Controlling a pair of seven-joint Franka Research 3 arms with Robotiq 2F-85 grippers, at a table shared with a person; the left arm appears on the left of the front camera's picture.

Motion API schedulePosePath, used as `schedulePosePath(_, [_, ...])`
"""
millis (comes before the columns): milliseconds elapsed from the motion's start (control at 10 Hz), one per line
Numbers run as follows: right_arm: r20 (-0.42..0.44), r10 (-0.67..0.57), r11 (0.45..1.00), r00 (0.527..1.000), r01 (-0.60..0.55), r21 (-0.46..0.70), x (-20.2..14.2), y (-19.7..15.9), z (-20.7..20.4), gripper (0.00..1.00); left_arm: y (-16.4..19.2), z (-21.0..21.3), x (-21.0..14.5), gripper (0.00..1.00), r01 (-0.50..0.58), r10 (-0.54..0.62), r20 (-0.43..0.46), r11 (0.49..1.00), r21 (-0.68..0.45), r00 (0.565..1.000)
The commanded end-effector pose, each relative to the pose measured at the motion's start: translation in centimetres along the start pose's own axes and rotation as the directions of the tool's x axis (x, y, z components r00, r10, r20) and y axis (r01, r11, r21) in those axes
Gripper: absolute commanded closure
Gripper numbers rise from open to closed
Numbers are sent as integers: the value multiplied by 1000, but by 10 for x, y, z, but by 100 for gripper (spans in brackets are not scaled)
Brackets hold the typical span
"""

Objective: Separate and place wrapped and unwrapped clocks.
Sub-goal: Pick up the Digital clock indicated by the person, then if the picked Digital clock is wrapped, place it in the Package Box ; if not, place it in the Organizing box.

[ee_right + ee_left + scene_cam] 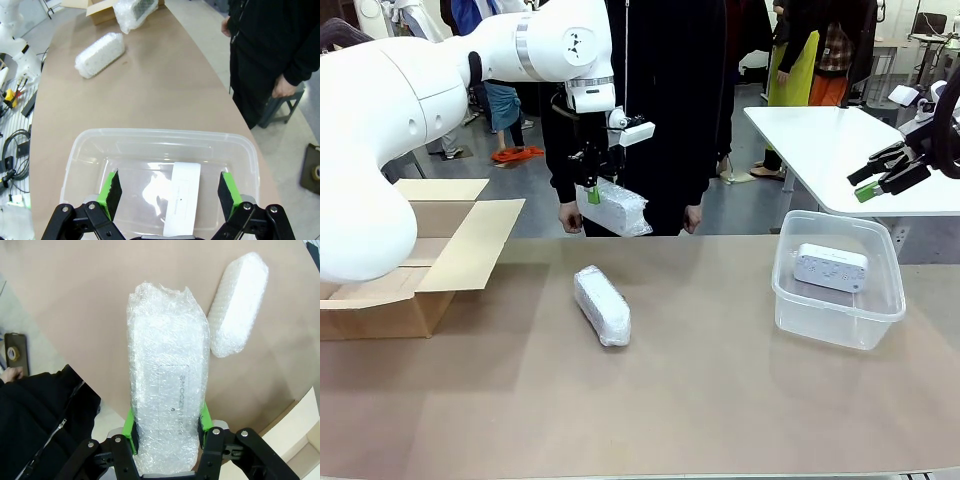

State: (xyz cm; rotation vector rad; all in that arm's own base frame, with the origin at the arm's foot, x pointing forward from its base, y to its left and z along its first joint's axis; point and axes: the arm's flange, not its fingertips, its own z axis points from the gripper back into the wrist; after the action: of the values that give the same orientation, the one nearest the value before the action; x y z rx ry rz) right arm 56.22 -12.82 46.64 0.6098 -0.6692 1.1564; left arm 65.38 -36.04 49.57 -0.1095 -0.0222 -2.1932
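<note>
Front view: a brown box (440,255) sits open on the bench (720,400). The left claw (594,194), up in the air, squeezes one wrapped clock (620,210). A second wrapped clock (602,305) lies on the bench below. The bare clock (831,267) lies in the clear tub (840,318). The right claw (862,184) hangs wide open above it.

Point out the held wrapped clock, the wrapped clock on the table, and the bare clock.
held wrapped clock (167,385), left wrist view, bundle's middle.
wrapped clock on the table (602,305), front view, bundle's middle.
bare clock (831,267), front view, buttoned face.
</note>
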Motion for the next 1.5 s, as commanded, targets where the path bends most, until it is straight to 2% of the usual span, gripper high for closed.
schedulePosePath(0, [1,-1,1000,1000,1,1,0,0,0,0,-1,4,0,100,0,0,-1,1000,6,1000])
schedulePosePath(1400, [1,-1,1000,1000,1,1,0,0,0,0,-1,4,0,100,0,0,-1,1000,6,1000])
